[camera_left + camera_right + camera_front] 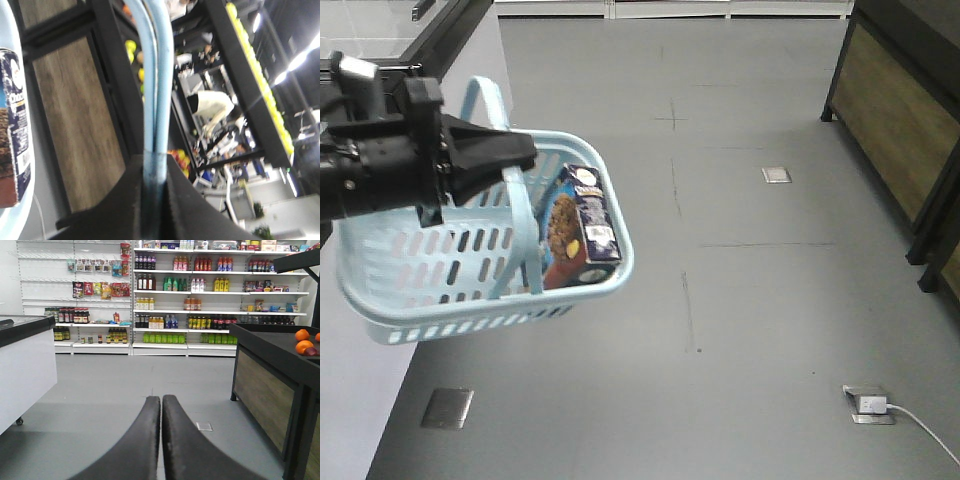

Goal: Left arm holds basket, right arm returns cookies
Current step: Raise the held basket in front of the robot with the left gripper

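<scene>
Left gripper (515,158) clamped on both hoop handles (155,100) of the blue basket (440,250), which hangs tilted above the grey floor (770,300). Carton of cookies (578,232) leans inside the basket's end away from the arm, just below and beside that gripper. Right gripper (161,402) pinched together on nothing, facing stocked shelves (190,290).

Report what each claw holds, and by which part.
Left claw grips the basket by its two hoop handles, pinched together. Right claw is shut on nothing.
</scene>
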You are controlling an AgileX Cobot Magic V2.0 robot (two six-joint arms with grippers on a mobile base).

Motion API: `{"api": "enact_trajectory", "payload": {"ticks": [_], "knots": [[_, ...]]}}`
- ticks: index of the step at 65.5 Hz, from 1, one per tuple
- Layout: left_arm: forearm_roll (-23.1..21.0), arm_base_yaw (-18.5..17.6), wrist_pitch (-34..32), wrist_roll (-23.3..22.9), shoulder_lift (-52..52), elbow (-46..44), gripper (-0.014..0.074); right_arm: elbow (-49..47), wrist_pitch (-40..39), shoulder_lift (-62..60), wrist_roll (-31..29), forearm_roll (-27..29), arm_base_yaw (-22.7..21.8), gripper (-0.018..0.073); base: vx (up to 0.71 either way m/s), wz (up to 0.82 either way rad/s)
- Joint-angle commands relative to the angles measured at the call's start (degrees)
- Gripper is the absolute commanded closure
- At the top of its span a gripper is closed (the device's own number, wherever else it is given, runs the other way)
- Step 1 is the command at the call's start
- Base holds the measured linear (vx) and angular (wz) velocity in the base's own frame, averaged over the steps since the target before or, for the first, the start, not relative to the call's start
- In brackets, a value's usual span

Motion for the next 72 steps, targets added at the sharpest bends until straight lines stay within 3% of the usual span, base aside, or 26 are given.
{"api": "enact_trajectory", "payload": {"ticks": [1, 22, 36, 49, 72], "knots": [[-8.07, -4.75, 0.23, 3.35, -2.74, 0.46, 0.0604, 0.02, -4.25, -0.69, -0.25, -0.3, -0.3, 0.0563, 0.0, 0.0], [-8.07, -19.54, -3.32, 4.6, -1.57, 1.76, 0.0604, 0.02, -4.25, -0.69, -0.25, -0.3, -0.3, 0.0563, 0.0, 0.0], [-8.07, -26.19, -7.39, 4.73, 0.1, 1.76, 0.0604, 0.02, -4.25, -0.69, -0.25, -0.3, -0.3, 0.0563, 0.0, 0.0], [-8.07, -29.09, -9.26, 5.02, 0.98, 1.71, 0.0604, 0.02, -4.25, -0.69, -0.25, -0.3, -0.3, 0.0563, 0.0, 0.0], [-8.07, -29.01, -14.29, 5.08, 0.98, 1.71, 0.0604, 0.02, -4.25, -0.69, -0.25, -0.3, -0.3, 0.0563, 0.0, 0.0]]}}
